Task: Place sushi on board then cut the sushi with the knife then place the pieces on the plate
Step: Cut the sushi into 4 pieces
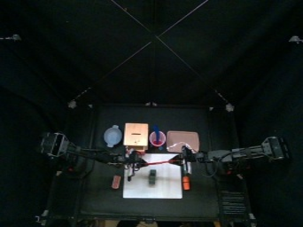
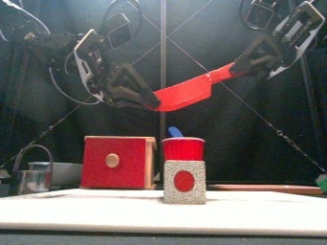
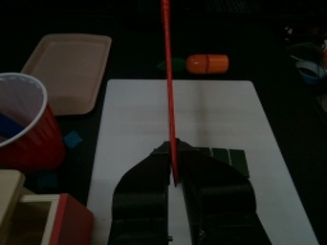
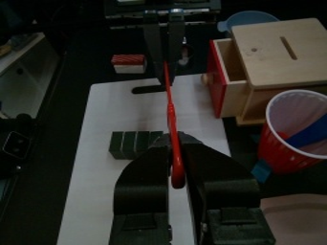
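While both grippers are clamped on one red knife (image 2: pixel 189 91), nothing is touching the sushi yet.

On the left, the left gripper (image 2: pixel 136 96) is closed narrow on the broad blade end. The knife runs from there across the middle of the table, high in the air, and in the front view it slants upward to the right. On the right, the right gripper (image 2: pixel 243 65) is closed on the thin handle end.

The sushi roll (image 2: pixel 185 182) lies on the white cutting board (image 3: pixel 224 115), well below the knife and somewhat toward the table's front edge. It is dark green along its sides. The front view shows only its square end — pale, with a red centre — so its long axis runs from front to back. The knife's long axis runs left to right, so the blade already lies across the roll at about a right angle.

The roll sits between the two grippers, and the left arm is nearer. Since the right gripper has the handle, the cut probably falls to that arm, and the left gripper would need to let go of the blade first. The knife would then need to come down and forward — toward the table's front — to meet the roll.
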`<state>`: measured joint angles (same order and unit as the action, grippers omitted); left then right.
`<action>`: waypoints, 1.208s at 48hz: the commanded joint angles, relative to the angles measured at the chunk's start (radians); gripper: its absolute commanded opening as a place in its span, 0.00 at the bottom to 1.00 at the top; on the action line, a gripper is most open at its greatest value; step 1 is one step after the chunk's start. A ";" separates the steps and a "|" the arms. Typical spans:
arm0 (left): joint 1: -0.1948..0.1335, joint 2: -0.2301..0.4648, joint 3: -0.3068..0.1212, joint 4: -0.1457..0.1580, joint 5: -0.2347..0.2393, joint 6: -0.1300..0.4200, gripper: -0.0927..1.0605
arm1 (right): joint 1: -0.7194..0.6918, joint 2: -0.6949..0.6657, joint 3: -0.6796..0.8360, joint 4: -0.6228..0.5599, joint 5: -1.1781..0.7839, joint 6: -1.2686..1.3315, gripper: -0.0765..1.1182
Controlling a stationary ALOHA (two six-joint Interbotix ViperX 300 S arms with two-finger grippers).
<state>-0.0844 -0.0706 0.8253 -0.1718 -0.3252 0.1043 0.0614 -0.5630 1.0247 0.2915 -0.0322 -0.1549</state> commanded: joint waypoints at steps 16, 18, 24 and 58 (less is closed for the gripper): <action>-0.017 0.057 -0.023 -0.006 0.110 0.000 0.40 | 0.029 0.141 -0.023 0.152 0.158 0.005 0.40; -0.015 0.074 -0.028 -0.006 0.118 0.000 0.40 | 0.035 0.164 -0.032 0.158 0.156 0.005 0.40; -0.011 0.115 -0.041 0.011 0.124 0.003 0.40 | 0.054 0.229 -0.067 0.161 0.156 0.005 0.40; -0.009 0.147 -0.104 0.083 0.218 0.002 0.40 | 0.083 0.336 -0.106 0.150 0.163 0.003 0.40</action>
<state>-0.1043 0.0782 0.7394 -0.0920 -0.1058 0.1028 0.1396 -0.2194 0.9281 0.4418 0.1319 -0.1503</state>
